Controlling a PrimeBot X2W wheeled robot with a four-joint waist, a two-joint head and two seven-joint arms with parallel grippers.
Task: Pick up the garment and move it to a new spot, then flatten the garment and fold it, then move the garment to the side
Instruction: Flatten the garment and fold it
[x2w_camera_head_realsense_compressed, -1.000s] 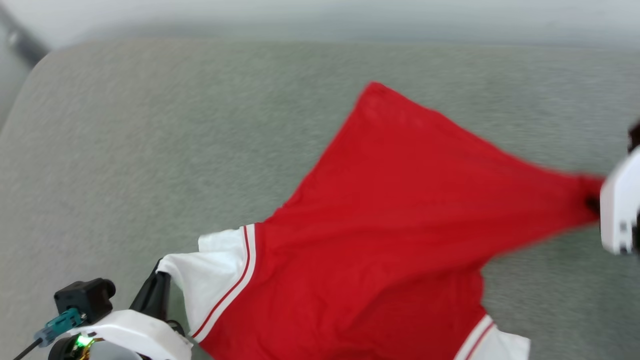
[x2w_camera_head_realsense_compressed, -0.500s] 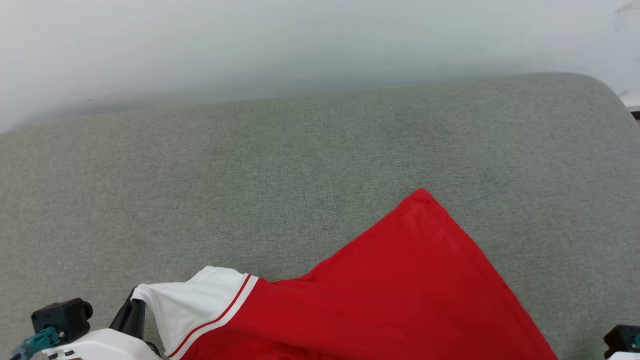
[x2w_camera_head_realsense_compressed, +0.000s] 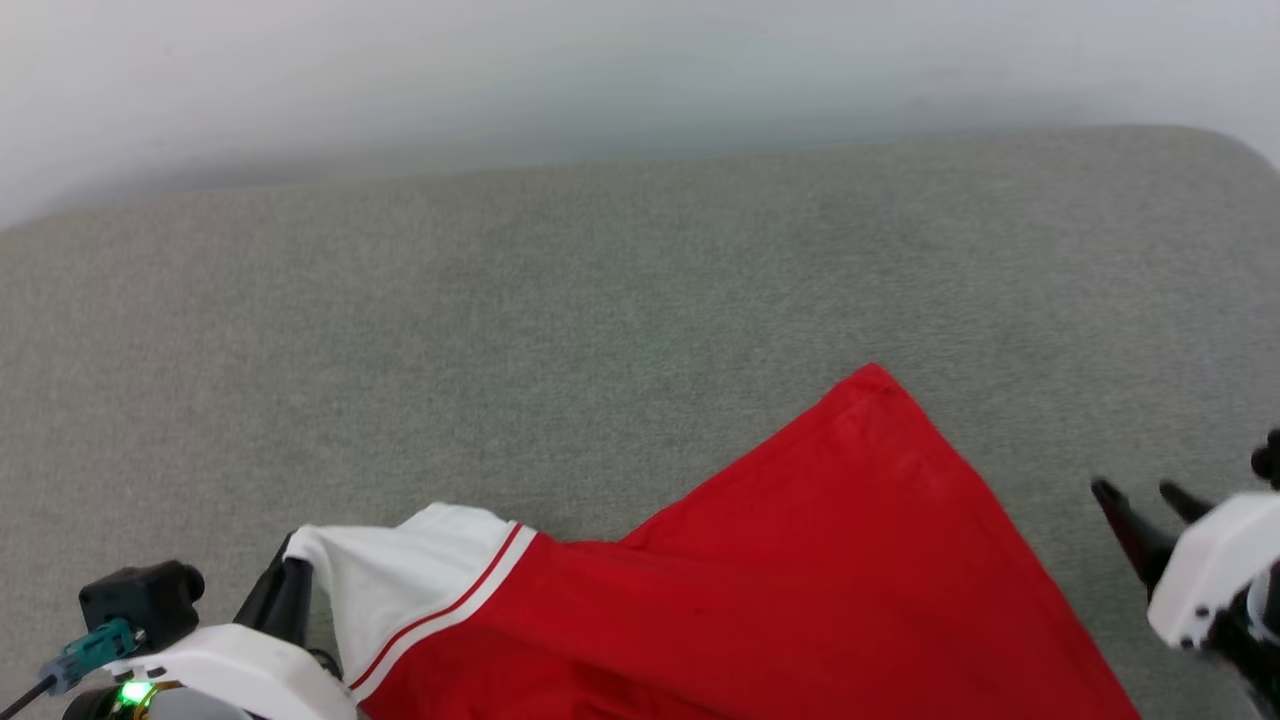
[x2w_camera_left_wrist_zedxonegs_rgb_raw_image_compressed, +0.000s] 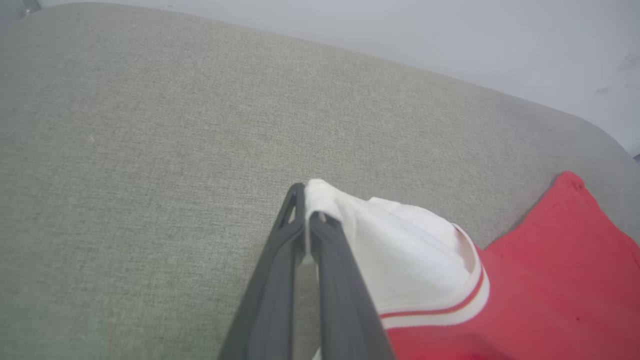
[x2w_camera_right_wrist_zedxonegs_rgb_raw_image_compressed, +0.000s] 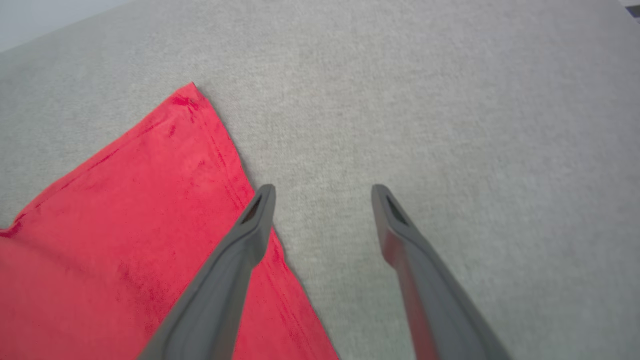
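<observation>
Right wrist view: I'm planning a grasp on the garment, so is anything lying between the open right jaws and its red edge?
Nothing visible does. The right jaws stand open above the grey cushion, close beside the garment's red edge; one finger overlaps that edge in this view.

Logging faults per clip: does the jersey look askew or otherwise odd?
The garment lies skewed on the grey cushion, one red corner pointing away, its white sleeve pinched in the left gripper, jaws shut. The right gripper, jaws open, holds nothing.
</observation>
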